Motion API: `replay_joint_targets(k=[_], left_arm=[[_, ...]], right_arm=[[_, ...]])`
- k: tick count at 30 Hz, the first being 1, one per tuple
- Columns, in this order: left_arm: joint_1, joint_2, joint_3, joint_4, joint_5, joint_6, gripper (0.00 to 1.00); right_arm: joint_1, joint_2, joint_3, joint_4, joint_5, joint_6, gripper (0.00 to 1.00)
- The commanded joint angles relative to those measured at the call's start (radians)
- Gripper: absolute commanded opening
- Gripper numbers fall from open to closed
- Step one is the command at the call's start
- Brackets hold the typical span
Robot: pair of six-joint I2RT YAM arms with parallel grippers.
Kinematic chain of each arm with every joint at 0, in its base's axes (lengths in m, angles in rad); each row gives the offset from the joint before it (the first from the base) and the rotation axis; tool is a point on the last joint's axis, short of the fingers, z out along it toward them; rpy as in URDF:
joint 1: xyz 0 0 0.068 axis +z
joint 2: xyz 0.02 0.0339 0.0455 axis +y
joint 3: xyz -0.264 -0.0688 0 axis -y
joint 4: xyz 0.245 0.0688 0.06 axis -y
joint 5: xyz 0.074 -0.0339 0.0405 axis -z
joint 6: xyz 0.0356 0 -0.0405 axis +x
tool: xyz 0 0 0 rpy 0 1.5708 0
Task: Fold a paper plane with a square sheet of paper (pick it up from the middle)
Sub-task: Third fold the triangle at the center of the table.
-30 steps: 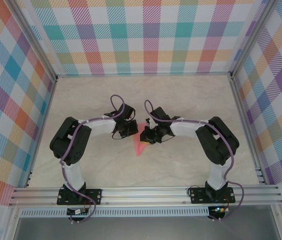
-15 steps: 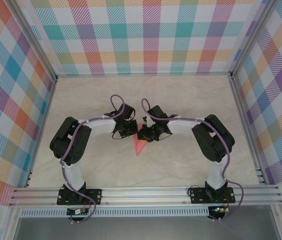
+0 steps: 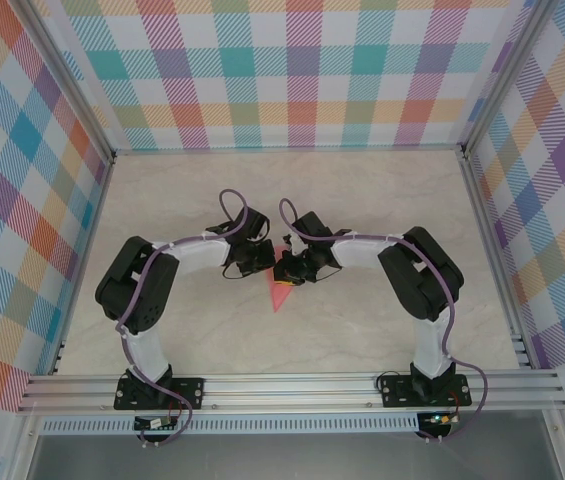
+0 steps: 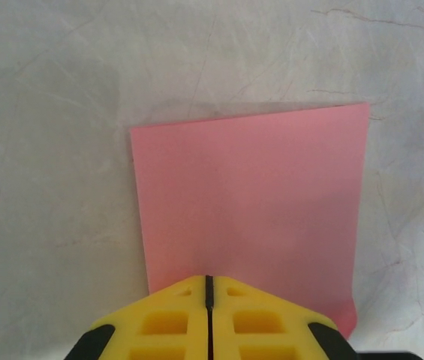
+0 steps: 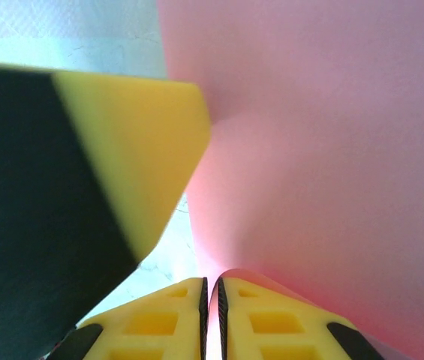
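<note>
The salmon-pink sheet of paper [image 3: 280, 296] lies at the table's centre, folded, with a pointed tip toward the near edge. In the left wrist view the paper [image 4: 249, 195] lies flat, and my left gripper [image 4: 208, 279] is shut with its yellow tips down on the paper's near edge. My right gripper [image 5: 211, 281] is slightly open around a raised fold of the paper [image 5: 332, 150], with pink showing between its pads. From above, the left gripper [image 3: 268, 264] and right gripper [image 3: 285, 272] nearly meet over the paper. A left finger [image 5: 136, 150] stands close beside the lifted fold.
The marble-pattern table [image 3: 362, 200] is bare around the arms. Plaid walls with aluminium rails [image 3: 292, 385] enclose it on the left, right and far sides. Both arms bend inward toward the centre.
The right arm has shifted left, bringing its gripper closer to the left gripper and covering more of the paper. The left arm has barely moved.
</note>
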Motion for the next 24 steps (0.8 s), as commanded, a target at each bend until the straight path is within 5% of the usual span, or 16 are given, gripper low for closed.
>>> replay_joint_targets(k=[1, 24], left_arm=[[0.007, -0.065, -0.023, -0.029, -0.022, -0.004, 0.07], [0.010, -0.136, -0.101, -0.093, -0.139, -0.028, 0.07]], right_arm=[[0.005, 0.021, 0.031, -0.007, -0.014, -0.022, 0.14], [0.007, 0.055, 0.065, -0.039, -0.011, -0.049, 0.14]])
